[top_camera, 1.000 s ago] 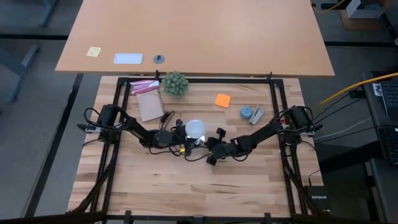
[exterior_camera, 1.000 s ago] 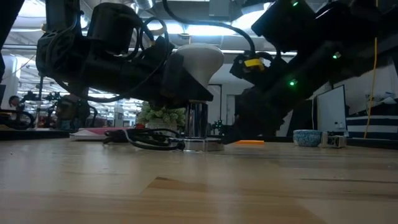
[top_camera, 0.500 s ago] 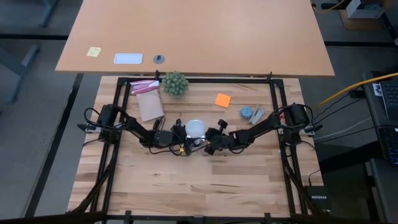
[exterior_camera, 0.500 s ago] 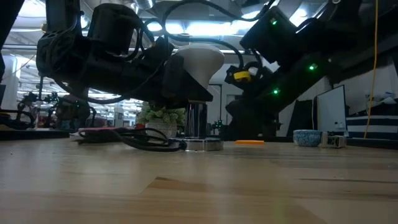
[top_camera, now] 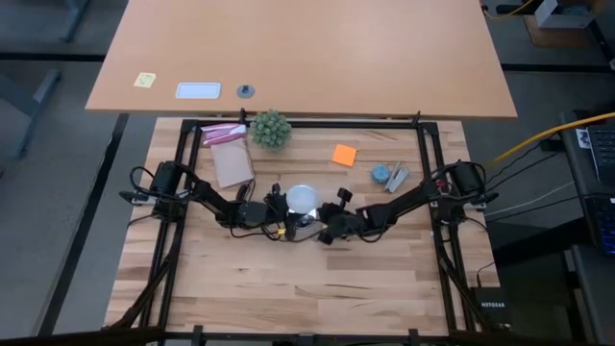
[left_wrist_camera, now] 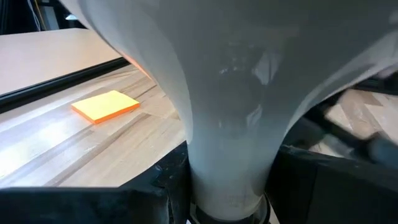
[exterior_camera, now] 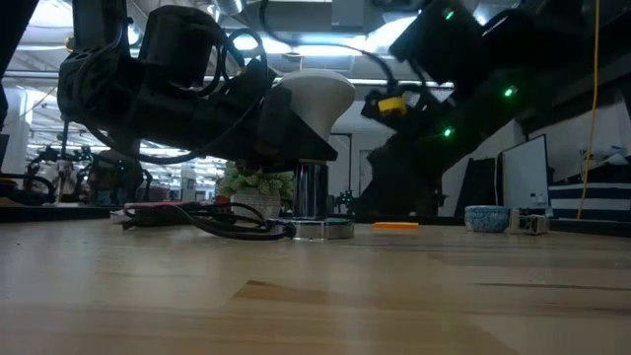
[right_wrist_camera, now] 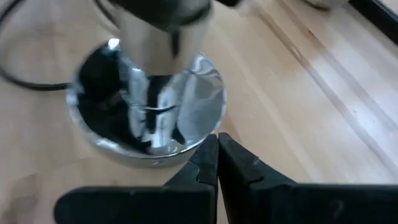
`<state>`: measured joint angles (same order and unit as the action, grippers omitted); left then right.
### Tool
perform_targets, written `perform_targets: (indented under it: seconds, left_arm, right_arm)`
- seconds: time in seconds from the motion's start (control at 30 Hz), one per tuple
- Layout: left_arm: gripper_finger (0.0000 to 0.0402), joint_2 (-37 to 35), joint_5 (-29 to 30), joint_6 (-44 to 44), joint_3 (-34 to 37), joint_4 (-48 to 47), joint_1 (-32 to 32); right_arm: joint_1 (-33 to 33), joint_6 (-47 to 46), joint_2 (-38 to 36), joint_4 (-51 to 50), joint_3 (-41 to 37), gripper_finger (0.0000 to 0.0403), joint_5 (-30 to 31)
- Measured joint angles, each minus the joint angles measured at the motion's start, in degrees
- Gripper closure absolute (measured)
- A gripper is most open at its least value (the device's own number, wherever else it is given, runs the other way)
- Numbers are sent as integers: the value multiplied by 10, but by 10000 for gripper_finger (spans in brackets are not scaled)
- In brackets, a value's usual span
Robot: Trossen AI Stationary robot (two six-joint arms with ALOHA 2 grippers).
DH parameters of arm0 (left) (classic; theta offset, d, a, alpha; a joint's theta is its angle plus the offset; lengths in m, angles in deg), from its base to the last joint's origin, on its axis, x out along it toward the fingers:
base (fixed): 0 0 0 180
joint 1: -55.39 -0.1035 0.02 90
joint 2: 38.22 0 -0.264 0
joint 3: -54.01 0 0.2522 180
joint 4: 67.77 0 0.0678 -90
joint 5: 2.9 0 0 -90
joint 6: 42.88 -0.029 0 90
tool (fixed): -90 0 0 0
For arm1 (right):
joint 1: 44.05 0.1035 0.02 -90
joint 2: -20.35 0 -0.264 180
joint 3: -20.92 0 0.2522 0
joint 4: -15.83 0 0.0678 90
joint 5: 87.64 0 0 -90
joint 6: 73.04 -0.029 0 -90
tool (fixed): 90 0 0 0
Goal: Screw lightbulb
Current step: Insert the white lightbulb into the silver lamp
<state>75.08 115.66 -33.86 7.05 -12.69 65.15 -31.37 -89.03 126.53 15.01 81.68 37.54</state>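
Note:
The frosted white lightbulb (exterior_camera: 317, 97) stands upright, its silvery screw end (exterior_camera: 311, 189) down in the round silver socket disc (exterior_camera: 327, 229). The disc lies flat on the wooden table, and its thin black cord (exterior_camera: 232, 223) trails toward the left. My left gripper (top_camera: 291, 213) comes from the table's left and is shut on the bulb. My right gripper (right_wrist_camera: 217, 142) comes from the table's right, shut, with its tips at the disc's near rim (right_wrist_camera: 198, 144). In the high view the right gripper (top_camera: 324, 231) sits just right of the bulb (top_camera: 302, 198). My left gripper pinches the bulb's narrow neck (left_wrist_camera: 227, 180) just above the screw end, one finger (left_wrist_camera: 155, 196) on each side. The fingers come nearly level from the table's left. The bulb stands upright, its screw end in the socket disc. My right gripper's shut fingertips (right_wrist_camera: 208, 152) slant down from the right to the socket disc's outer rim. Whether they touch it, I cannot tell.
A spiky green ball plant (top_camera: 271, 128) and a pink-and-brown pouch (top_camera: 229, 156) lie at the far left. An orange sticky note (top_camera: 344, 154) and a small blue bowl (top_camera: 381, 173) lie at the far right. The near half of the table (top_camera: 288, 284) is bare wood.
My right gripper, shut throughout, has shifted a little toward the socket disc, and its wrist has turned and risen slightly. The bulb and socket have kept still.

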Motion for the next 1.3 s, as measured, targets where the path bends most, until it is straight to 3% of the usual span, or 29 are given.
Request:
perform_targets:
  seconds: [0.2, 0.37, 0.5, 0.73, 1.1, 1.3]
  left_arm:
    - [249, 0, 1, 0, 0, 0, 0]
    - [249, 0, 2, 0, 0, 0, 0]
    - [249, 0, 4, -1, 0, 0, 0]
    - [249, 0, 4, -1, 0, 0, 0]
    - [249, 0, 13, -1, 0, 0, 0]
    - [249, 0, 23, -3, 1, -1, -1]
  right_arm:
    - [40, 0, -21, 22, 0, 395, -5]
    - [51, -1, -13, 77, 0, 395, -88]
    - [50, -1, 13, 117, 0, 395, -118]
    - [45, -2, 54, 121, 0, 395, -87]
    - [-1, -2, 54, 79, 0, 395, -82]
    - [-10, -1, 54, 73, 0, 395, -48]
